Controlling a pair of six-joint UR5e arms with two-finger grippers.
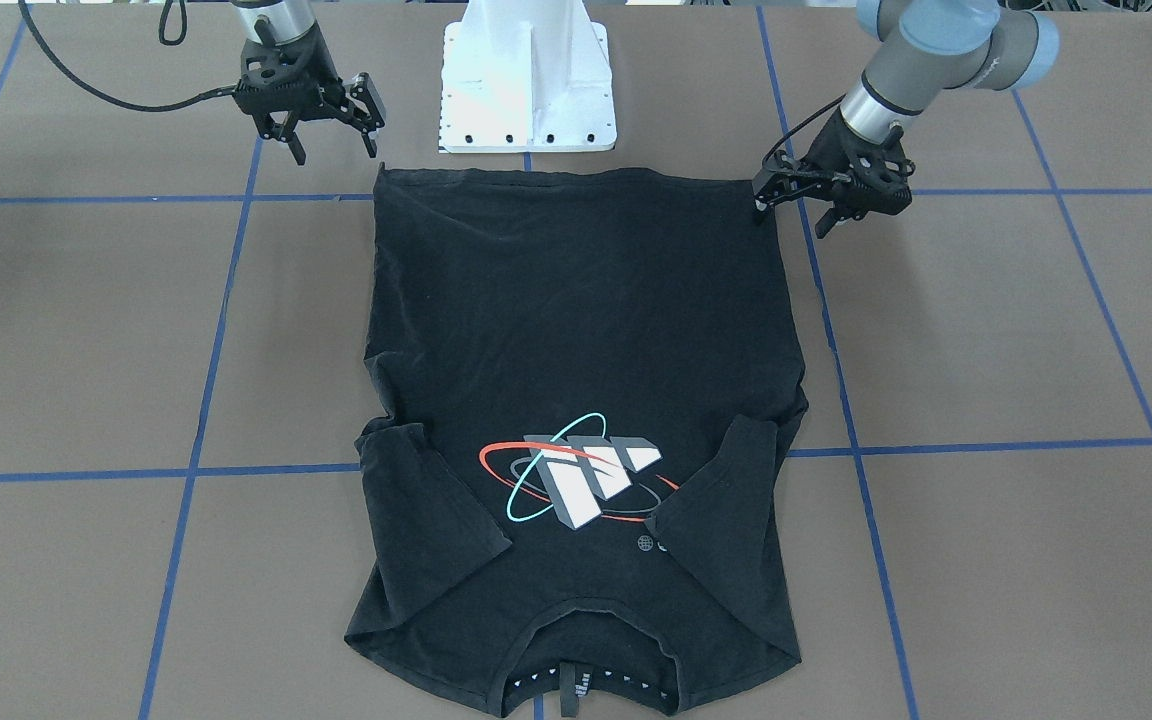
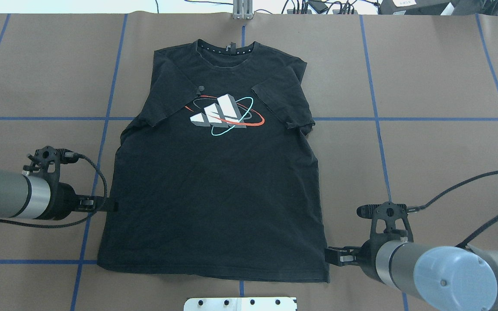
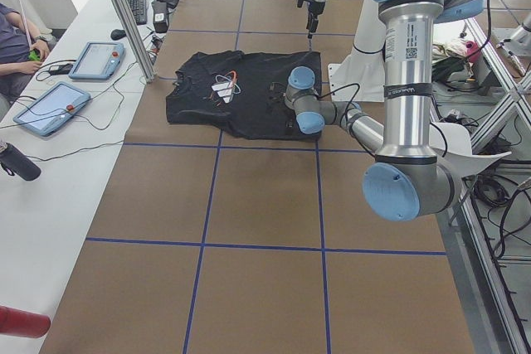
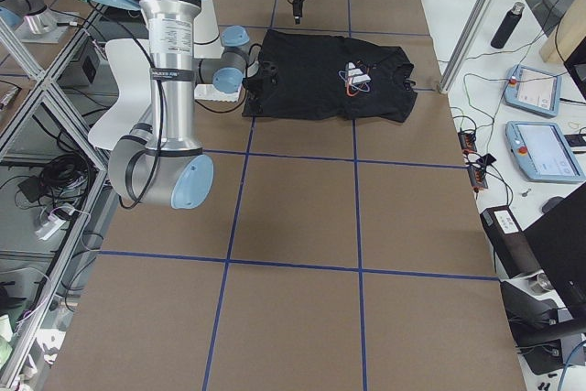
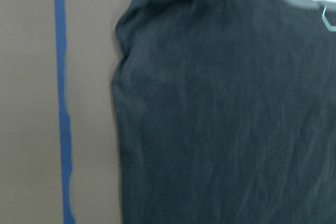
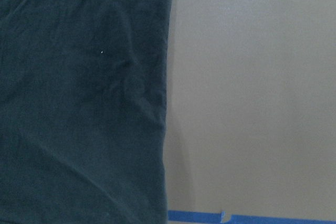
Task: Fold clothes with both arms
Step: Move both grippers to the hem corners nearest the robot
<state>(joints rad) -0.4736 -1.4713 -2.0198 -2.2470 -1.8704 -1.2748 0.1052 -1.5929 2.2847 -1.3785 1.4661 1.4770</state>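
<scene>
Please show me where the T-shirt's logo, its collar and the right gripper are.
logo (image 2: 227, 107), overhead view, largest white block.
collar (image 2: 214, 49), overhead view, dotted inner band.
right gripper (image 1: 334, 148), front-facing view, midway between fingertips.

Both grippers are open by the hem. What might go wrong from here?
The left gripper is at a hem corner of the T-shirt, while the right gripper stands off its corner; uneven grasps may skew the fold. The sleeves lie loosely folded inward and could slip open when the hem lifts.

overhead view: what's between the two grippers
Only the black T-shirt: its plain lower half fills the stretch from the left gripper to the right gripper, as the overhead view shows.
</scene>
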